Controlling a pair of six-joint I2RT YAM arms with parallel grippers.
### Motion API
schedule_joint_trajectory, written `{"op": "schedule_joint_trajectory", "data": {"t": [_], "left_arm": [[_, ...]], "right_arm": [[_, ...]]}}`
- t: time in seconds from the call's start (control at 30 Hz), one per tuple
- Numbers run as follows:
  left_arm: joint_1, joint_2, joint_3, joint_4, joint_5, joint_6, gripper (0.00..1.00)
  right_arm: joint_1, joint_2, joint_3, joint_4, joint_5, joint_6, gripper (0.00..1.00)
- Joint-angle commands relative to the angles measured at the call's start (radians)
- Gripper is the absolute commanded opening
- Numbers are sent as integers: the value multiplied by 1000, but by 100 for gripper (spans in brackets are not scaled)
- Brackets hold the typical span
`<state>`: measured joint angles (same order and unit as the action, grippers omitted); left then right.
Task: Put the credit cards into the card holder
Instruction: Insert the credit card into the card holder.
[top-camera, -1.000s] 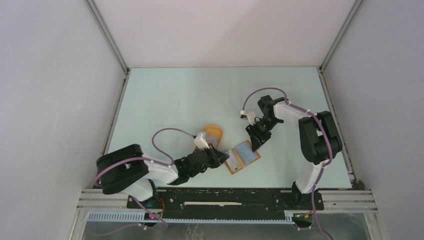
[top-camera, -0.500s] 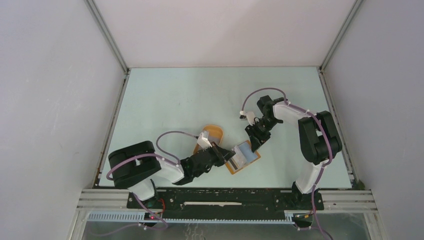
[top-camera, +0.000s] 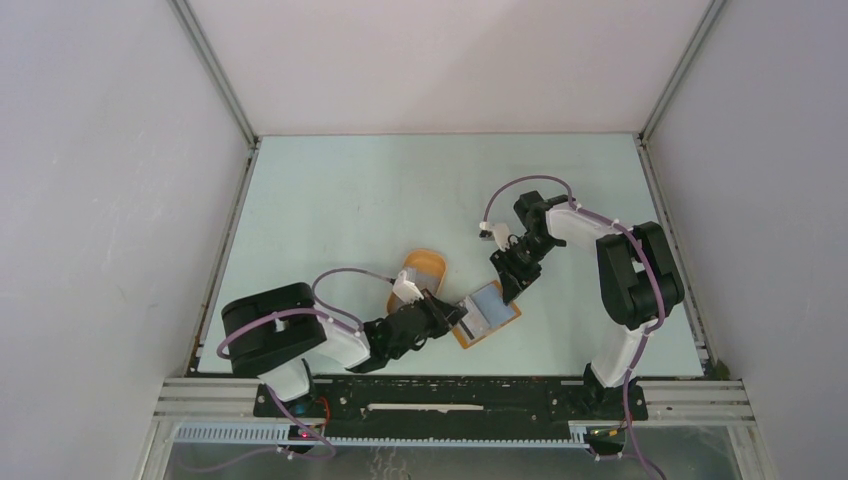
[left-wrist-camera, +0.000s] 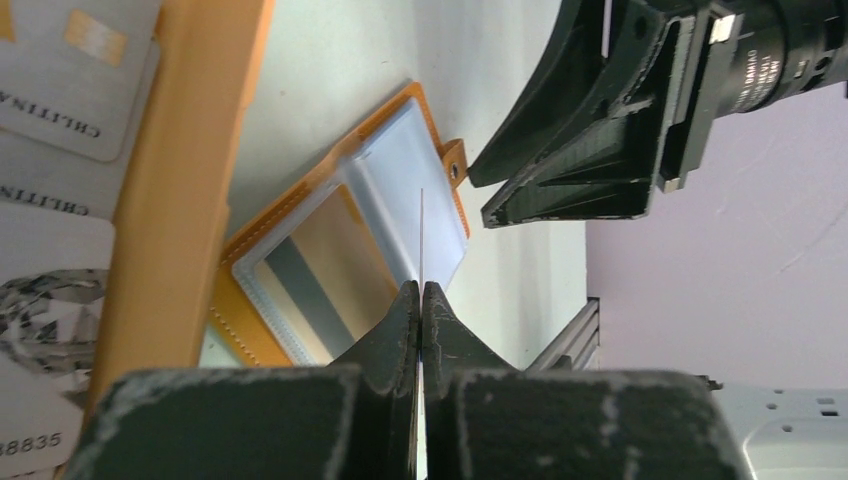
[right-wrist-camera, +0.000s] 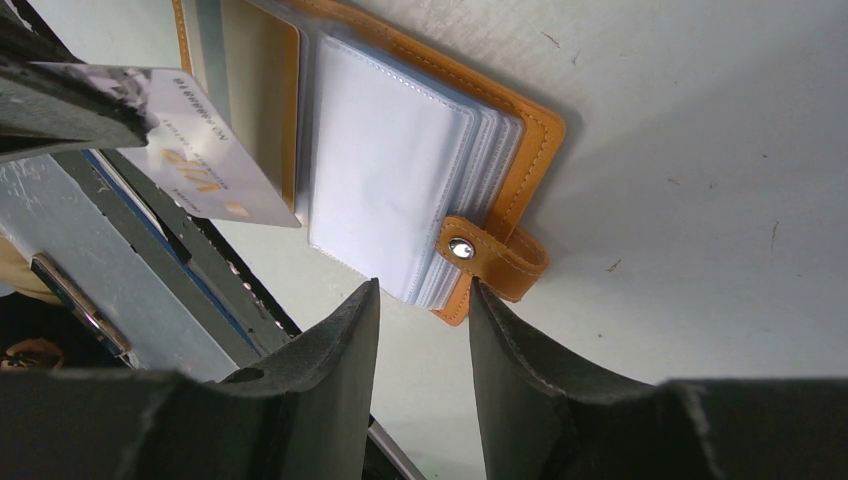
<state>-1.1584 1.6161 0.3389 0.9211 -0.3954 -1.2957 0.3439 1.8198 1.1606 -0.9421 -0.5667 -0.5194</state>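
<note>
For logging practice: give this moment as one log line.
left hand: shut on credit card, at open card holder; right hand: open, beside holder's tab; tray: holds more cards

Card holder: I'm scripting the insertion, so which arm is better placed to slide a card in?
Left. The left gripper is shut on a credit card, edge-on over the open card holder; the right gripper is open and empty near the snap tab.
</note>
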Motion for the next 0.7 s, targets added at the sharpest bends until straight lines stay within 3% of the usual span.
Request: {"op": "schedule_joint_trajectory", "data": {"t": [0.0, 0.27, 0.67], "left_arm": [[-11, 2, 46, -42, -51, -14, 0], [-14, 12, 45, -44, -77, -31, 0], [-14, 57, 3, 112, -77, -111, 0]], "right_arm": [[9, -34, 24, -6, -18, -18, 47], [12, -35, 25, -7, -18, -18, 47], [20, -26, 24, -6, -12, -20, 47]]}}
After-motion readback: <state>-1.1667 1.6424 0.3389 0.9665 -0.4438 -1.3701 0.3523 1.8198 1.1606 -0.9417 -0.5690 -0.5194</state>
